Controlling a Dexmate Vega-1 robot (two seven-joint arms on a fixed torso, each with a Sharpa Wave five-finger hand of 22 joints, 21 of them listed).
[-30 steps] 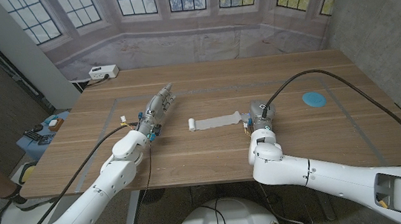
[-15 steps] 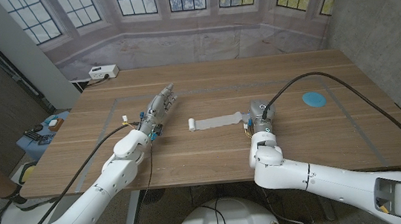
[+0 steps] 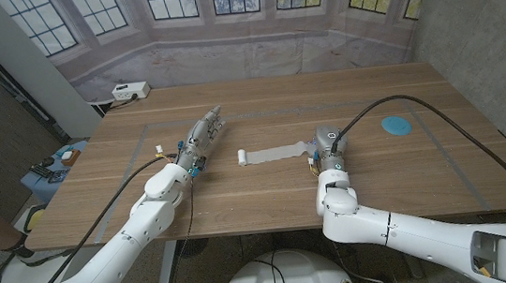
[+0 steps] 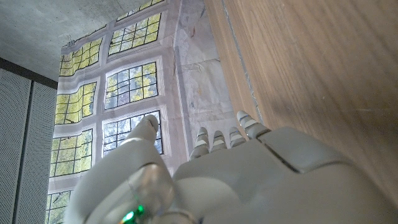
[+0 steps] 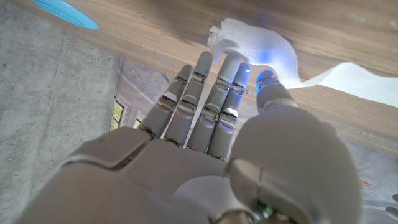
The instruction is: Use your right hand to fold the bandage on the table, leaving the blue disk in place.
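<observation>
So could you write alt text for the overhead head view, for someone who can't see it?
The robot's right hand is at one end of a white bandage unrolled on a wooden table. Its left hand holds nothing, fingers extended, and a blue disk sits at the right.

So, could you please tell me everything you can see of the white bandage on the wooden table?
The white gauze-like bandage strip lies mostly unrolled across the middle of the wooden table, a small roll remaining at its left end. Its right end is lifted and bunched, at the fingertips of the right hand, as the right wrist view shows. The blue disk lies apart, further right.
</observation>
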